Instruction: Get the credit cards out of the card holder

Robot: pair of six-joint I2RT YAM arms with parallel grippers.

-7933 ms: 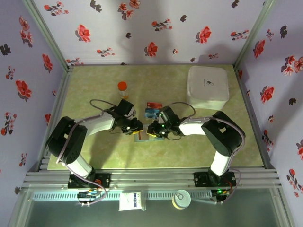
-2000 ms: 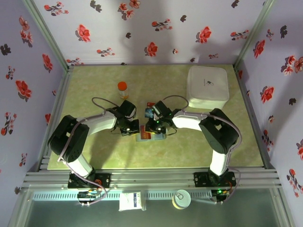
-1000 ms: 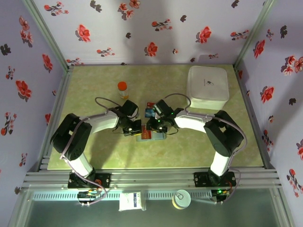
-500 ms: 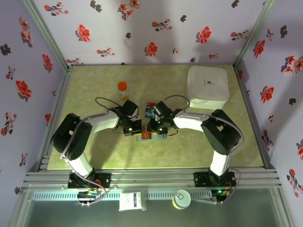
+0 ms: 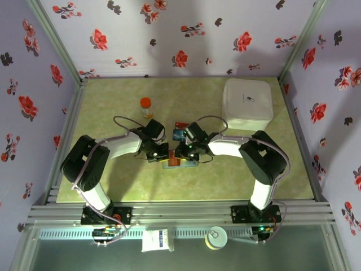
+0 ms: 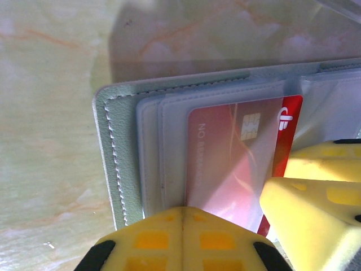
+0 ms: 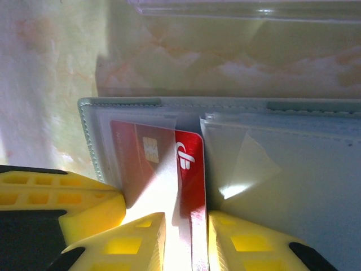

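Observation:
The card holder (image 5: 181,163) lies open on the table between both grippers. Its stitched grey-green edge (image 6: 113,169) shows in the left wrist view, where my left gripper (image 6: 183,237) is shut and presses its tips on the holder's near edge. A red credit card (image 7: 190,169) sticks partly out of a clear sleeve. My right gripper (image 7: 186,243) is narrowly open and straddles the card's bare end, its right finger (image 7: 248,245) against the card's edge. Behind the holder lie a red card (image 5: 181,125) and a blue card (image 5: 178,134) on the table.
A clear plastic sheet (image 7: 242,8) lies just beyond the holder. An orange-capped bottle (image 5: 146,105) stands at the back left and a big white box (image 5: 247,104) at the back right. The left gripper's yellow finger (image 7: 62,209) sits close beside my right one.
Both grippers have stayed at the holder. The right wrist has edged slightly toward the near side, and the red card's end now lies between its fingers.

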